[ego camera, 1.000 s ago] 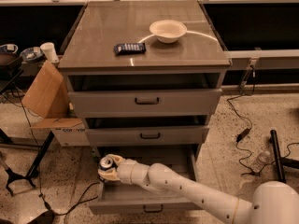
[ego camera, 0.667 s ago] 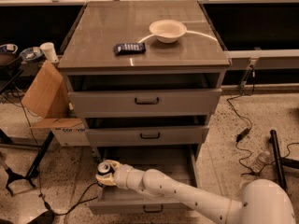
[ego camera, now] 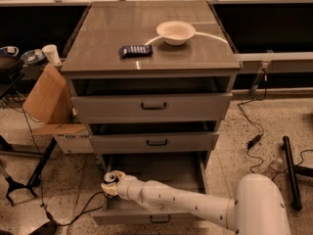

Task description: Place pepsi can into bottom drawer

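Camera view: looks down on a grey three-drawer cabinet from the near side, with speckled floor around it.
Gripper: the gripper is low at the near left, right at the left front corner of the bottom drawer.
Fingers: the yellowish fingers are clamped on the pepsi can.
Pepsi can: the pepsi can sits upright in the gripper with its silver top facing up. It is at the drawer's left wall; whether it is over the rim or just inside cannot be told.
Bottom drawer: the bottom drawer is pulled out towards the near side, and its grey floor shows.
Arm: the white arm runs from the rounded robot body at the near right, leftwards across the front of the drawer.
Middle drawer: the middle drawer is out a little, dark bar handle at its centre.
Top drawer: the top drawer is also out a little.
Cabinet top: a white bowl stands a little right of centre. A flat dark snack packet lies nearer and to its left, apart from it.
Left of cabinet: a cardboard box leans against the cabinet, with a paper cup beyond it.
Right of cabinet: dark cables trail over the floor.
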### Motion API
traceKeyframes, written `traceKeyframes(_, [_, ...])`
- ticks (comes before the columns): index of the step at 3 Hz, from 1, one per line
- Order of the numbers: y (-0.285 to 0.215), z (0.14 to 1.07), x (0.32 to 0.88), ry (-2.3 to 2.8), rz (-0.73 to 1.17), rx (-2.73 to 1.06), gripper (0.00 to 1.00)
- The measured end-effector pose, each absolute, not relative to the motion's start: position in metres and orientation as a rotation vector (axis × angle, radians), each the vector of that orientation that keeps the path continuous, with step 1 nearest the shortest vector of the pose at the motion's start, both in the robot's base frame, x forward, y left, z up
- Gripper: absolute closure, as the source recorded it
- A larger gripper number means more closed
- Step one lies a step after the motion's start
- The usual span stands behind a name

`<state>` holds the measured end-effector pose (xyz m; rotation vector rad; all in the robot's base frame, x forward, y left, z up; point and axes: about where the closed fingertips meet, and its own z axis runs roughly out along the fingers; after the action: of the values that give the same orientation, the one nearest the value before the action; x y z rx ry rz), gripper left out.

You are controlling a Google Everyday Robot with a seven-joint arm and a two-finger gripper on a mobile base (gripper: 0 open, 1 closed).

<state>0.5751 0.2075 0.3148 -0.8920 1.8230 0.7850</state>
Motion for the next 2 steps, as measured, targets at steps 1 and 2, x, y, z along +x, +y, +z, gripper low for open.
traceKeyframes(1, [0.195,0.294,0.587,1.953,0.734,-0.806,1.0])
traceKeyframes(2, [0.176,0.28,0.596,2.057,0.67,-0.704,1.0])
